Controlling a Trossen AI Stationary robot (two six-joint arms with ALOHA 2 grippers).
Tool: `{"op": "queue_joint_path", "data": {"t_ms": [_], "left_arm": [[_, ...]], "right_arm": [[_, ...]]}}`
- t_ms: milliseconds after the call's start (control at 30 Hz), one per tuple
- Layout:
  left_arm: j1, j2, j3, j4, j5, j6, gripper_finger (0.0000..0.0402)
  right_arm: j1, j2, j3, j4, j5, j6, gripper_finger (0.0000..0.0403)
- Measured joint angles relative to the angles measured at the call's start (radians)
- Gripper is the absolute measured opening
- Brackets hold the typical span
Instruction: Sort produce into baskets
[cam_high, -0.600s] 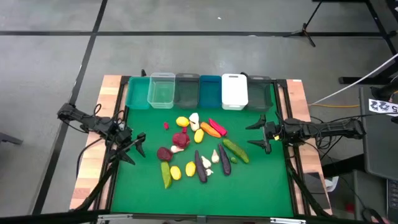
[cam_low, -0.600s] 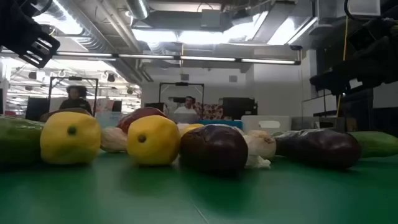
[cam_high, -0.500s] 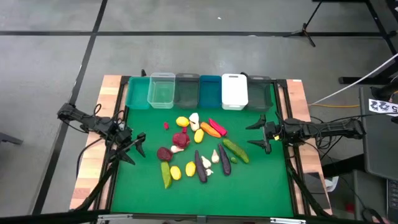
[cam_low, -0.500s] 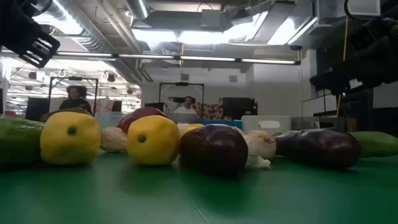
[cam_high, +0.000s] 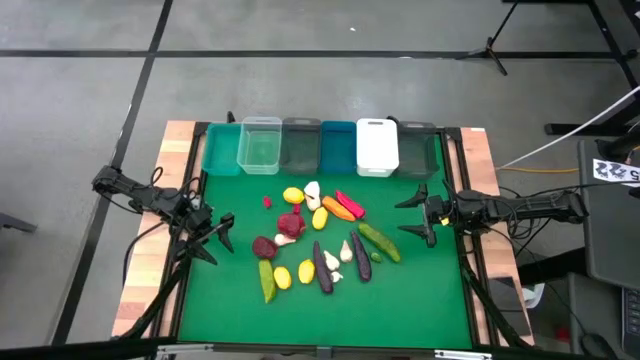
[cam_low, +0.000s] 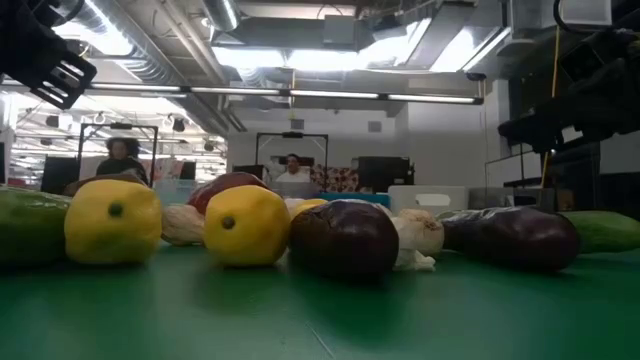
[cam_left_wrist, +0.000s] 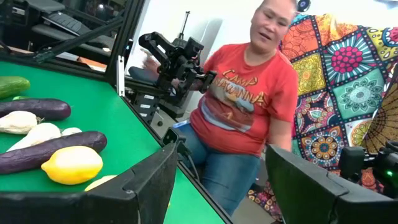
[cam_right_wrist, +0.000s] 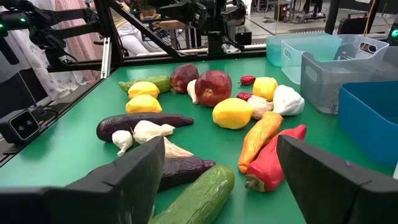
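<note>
From above, a green mat (cam_high: 400, 300) is seen on a wood-edged table, the baskets (cam_high: 320, 146) rowed along its far edge. The produce (cam_high: 318, 242) is heaped between the left gripper (cam_high: 222, 240) and the right gripper (cam_high: 418, 215), both spread and empty.

At table height, lemons (cam_low: 245, 225) and eggplants are fronted against a workshop lit by ceiling strips.

Beyond the left fingers (cam_left_wrist: 146, 183), a person (cam_left_wrist: 242, 112) in red is seen.

Ahead of the right fingers (cam_right_wrist: 134, 180), a red pepper (cam_right_wrist: 272, 157) and cucumber (cam_right_wrist: 199, 188) lie nearest.
</note>
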Motion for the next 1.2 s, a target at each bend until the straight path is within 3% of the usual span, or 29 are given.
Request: {"op": "queue_joint_path", "data": {"t_ms": [433, 633, 867, 1033, 1200], "left_arm": [[0.000, 0.000, 0.000, 0.000, 0.000, 0.013, 0.0240], [0.002, 0.000, -0.001, 0.018, -0.098, 0.216, 0.0240], [0.001, 0.000, -0.001, 0.202, -0.102, 0.408, 0.0240], [0.001, 0.000, -0.001, 0.339, -0.101, 0.340, 0.0240], [0.001, 0.000, 0.000, 0.360, -0.101, 0.305, 0.0240]], "right_arm": [[0.000, 0.000, 0.000, 0.000, 0.000, 0.000, 0.0310], [0.000, 0.000, 0.000, 0.000, 0.000, 0.000, 0.0310], [0.000, 0.000, 0.000, 0.000, 0.000, 0.000, 0.0310], [0.000, 0.000, 0.000, 0.005, 0.000, 0.000, 0.0310], [0.000, 0.000, 0.000, 0.056, 0.006, 0.061, 0.0310]]}}
